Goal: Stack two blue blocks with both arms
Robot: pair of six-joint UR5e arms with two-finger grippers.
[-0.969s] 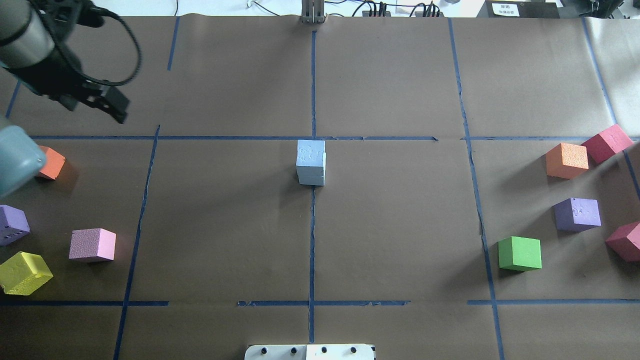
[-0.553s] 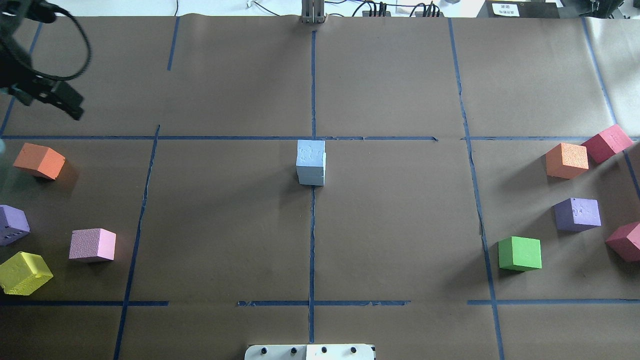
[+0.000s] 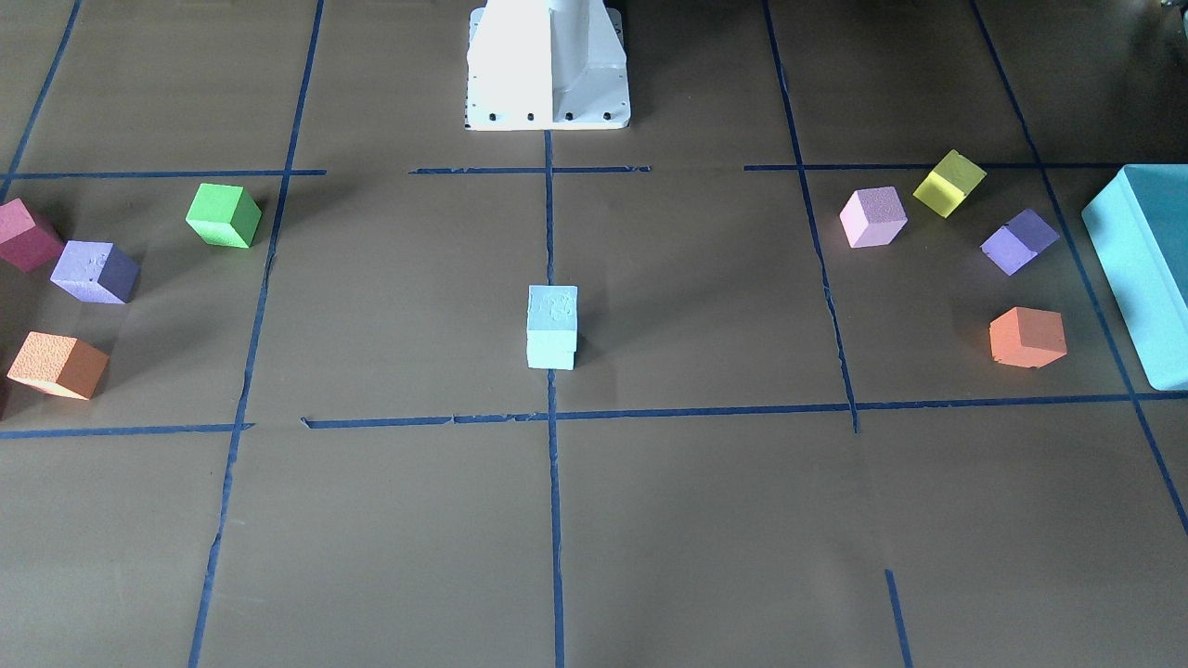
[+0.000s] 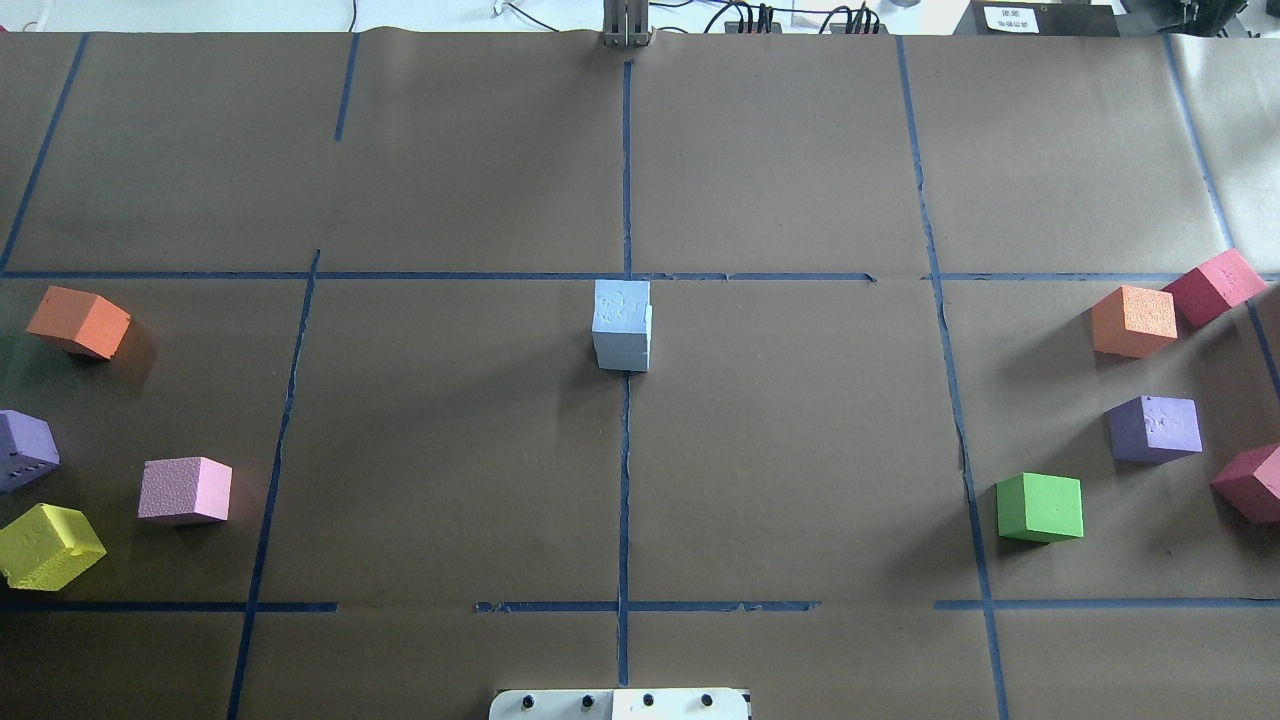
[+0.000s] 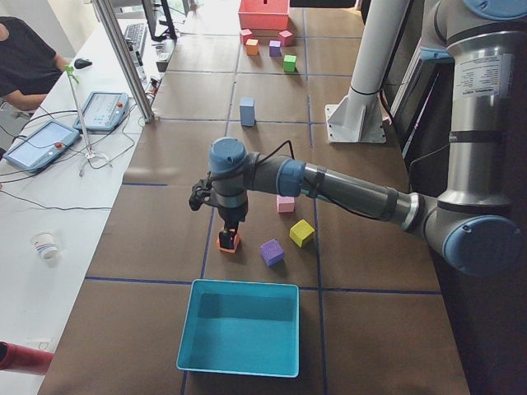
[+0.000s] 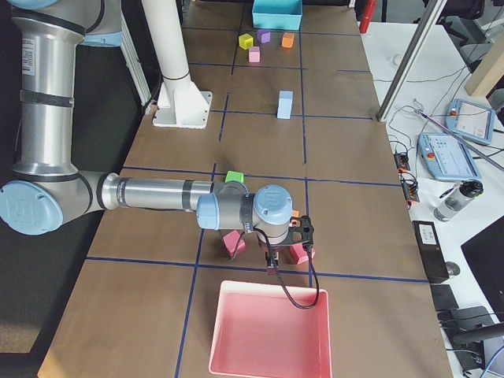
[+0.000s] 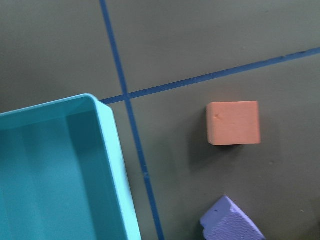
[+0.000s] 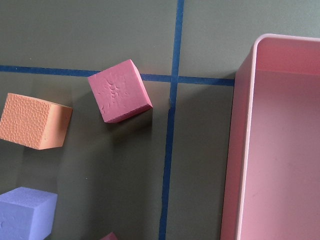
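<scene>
2 blue blocks [image 5: 247, 111] — far from left gripper [image 5: 231, 232].

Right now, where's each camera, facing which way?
Front-facing: across table, steeply down; base at top.
Overhead: behind robot, down; base edge only.
Exterior left: table end; left arm near.
Exterior right: opposite end; right arm near.
Left wrist: down on teal box.
Right wrist: down on pink tray.
Front-facing, overhead share the stacked blue blocks.

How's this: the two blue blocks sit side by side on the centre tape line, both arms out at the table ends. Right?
Not side by side: the two blue blocks are stacked, one atop the other, as the exterior front-facing view shows. They are on the centre tape line, with the left arm and right arm out at either end.
</scene>
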